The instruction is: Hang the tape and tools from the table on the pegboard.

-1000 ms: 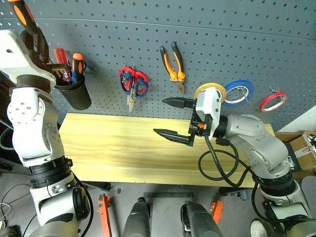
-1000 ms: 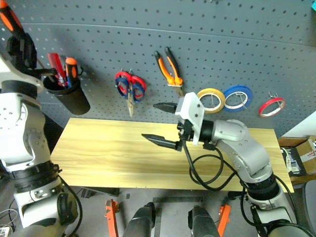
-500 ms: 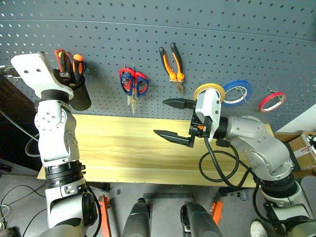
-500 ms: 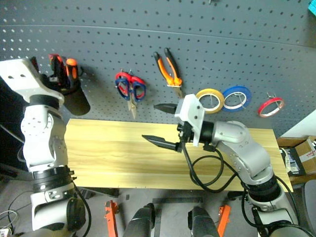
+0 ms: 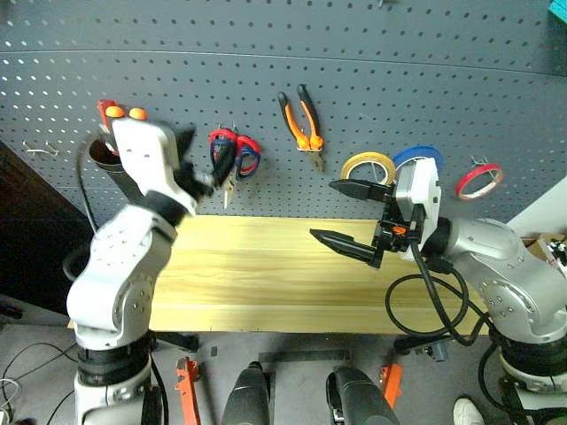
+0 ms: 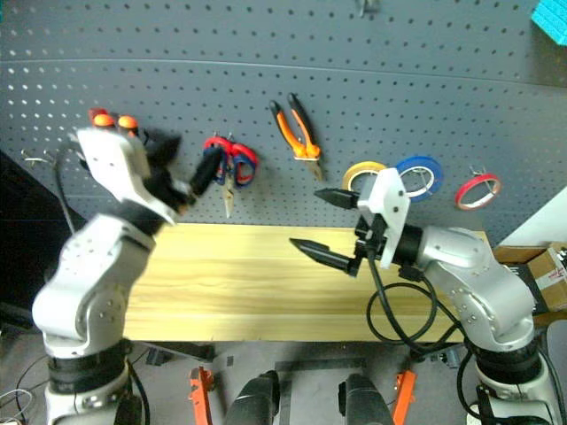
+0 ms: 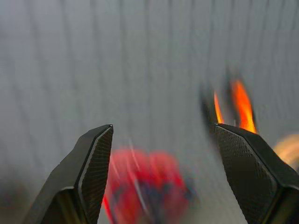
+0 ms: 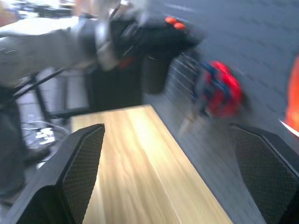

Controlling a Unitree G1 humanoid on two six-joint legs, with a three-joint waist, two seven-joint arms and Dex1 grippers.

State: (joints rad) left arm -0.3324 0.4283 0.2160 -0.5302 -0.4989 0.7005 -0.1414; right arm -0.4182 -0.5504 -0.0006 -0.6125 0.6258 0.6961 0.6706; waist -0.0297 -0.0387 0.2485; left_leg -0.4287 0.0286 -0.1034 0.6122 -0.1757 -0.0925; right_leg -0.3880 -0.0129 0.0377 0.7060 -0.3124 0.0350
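The left gripper (image 5: 197,164) was spread and empty beside the red-handled scissors (image 5: 232,156) on the pegboard (image 5: 372,53). The right gripper (image 5: 345,217) hung spread and empty over the bare worktop (image 5: 257,279). Orange-handled pliers (image 5: 301,119) and the red tape ring (image 5: 472,181) hung on the pegboard hooks

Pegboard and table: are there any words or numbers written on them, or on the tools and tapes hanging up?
None: no words or numbers can be read on the pegboard, the table, the pliers, the scissors or the tape rolls.
Cardboard box at the edge: dark print marks, too small to read.
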